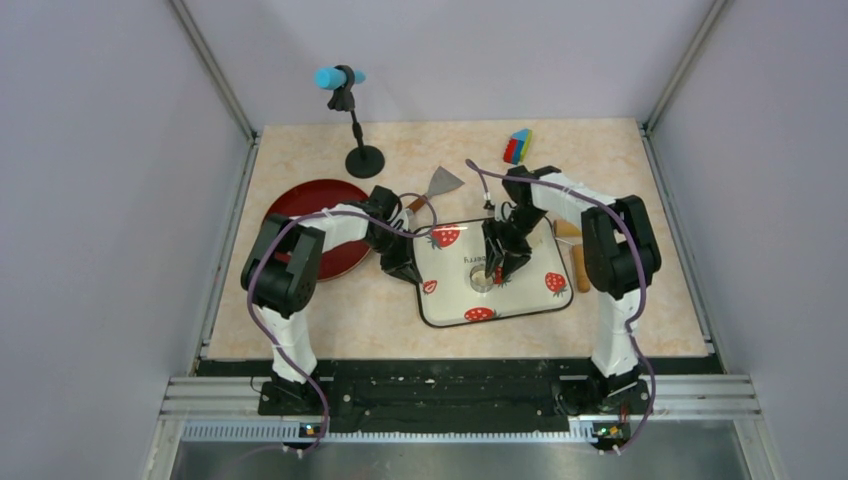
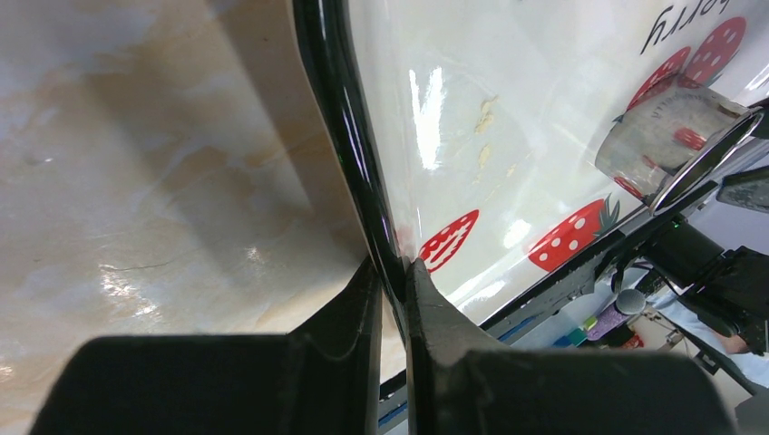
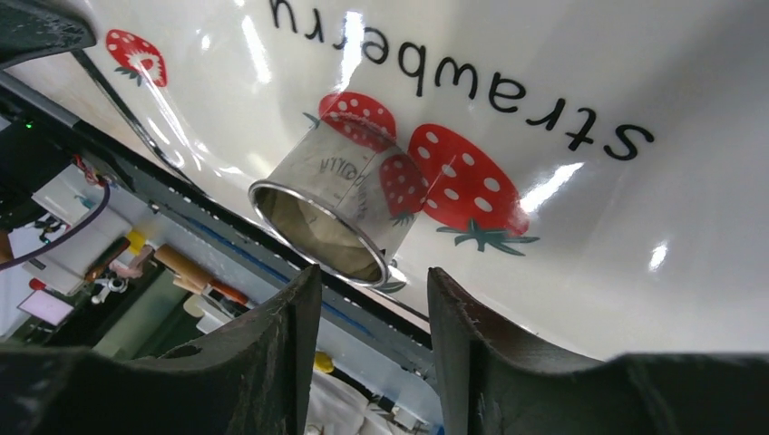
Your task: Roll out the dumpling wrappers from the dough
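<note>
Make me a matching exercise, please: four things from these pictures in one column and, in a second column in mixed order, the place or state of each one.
Column one
1. metal ring
2. red plate
3. left gripper
4. rolling pin

Column two
A. lies right of the tray
B. shut on the tray's black rim
C. stands on the tray
D. lies left of the tray

Pairs: 1-C, 2-D, 3-B, 4-A.

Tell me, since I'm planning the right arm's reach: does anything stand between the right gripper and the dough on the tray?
Apparently yes: what looks like the dough sits inside the metal ring, whose wall surrounds it. The open right gripper, just short of the ring, would meet that wall first. Nothing else visible intervenes.
</note>
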You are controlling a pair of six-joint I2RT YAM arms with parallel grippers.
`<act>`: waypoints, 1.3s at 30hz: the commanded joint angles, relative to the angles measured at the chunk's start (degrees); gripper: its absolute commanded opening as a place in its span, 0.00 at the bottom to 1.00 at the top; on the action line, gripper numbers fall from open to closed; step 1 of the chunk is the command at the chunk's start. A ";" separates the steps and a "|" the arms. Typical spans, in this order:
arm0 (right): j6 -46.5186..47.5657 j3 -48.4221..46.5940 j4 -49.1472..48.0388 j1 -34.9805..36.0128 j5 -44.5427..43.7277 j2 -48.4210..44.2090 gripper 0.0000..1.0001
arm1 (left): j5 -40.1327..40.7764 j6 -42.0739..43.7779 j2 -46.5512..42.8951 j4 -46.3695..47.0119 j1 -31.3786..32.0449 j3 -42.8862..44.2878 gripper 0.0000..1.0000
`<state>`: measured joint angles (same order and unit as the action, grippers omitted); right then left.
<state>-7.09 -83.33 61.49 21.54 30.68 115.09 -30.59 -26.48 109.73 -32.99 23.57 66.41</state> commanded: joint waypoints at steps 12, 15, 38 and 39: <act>0.54 -2.54 0.74 1.79 -1.08 3.45 0.32 | 7.25 4.76 1.38 -0.58 1.98 -3.40 0.00; 0.56 -2.55 0.75 2.08 -1.12 3.94 0.30 | 7.31 4.85 1.43 -0.57 1.97 -3.39 0.00; 0.49 -6.99 5.11 2.41 -3.76 0.69 0.00 | 7.31 5.25 1.47 -0.93 2.09 -3.60 0.00; 0.52 -7.81 5.38 2.41 -3.89 0.37 0.00 | 7.31 5.29 1.43 -0.98 2.07 -3.64 0.00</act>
<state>-7.05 -86.63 64.88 23.16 27.05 118.67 -30.55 -26.74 109.10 -31.86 23.62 65.45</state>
